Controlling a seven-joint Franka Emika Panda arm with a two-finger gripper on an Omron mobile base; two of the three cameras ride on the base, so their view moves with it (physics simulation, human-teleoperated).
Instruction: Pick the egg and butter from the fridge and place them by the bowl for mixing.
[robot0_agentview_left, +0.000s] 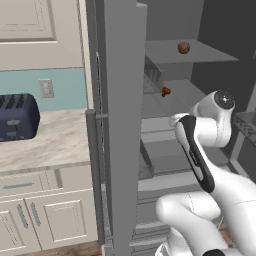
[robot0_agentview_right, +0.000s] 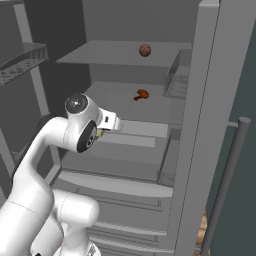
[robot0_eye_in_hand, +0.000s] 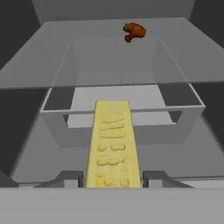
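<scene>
1. The fingers are pinched on the near end of the butter, one dark tip pressed to each long side, so the stick juts straight forward from the grip.
2. The butter hangs inside the open fridge, above a clear drawer and below the middle shelf.
3. The sensible step looks like drawing the arm straight back out, keeping the stick level so it clears the drawer's front edge.
4. The grip sits at one end only; a quick swing could lever the stick loose, so slow turns suit it.
5. The egg rests on the top shelf about midway back, for a later trip.
6. An orange-brown lumpy item lies on the middle shelf and should be left alone.
</scene>
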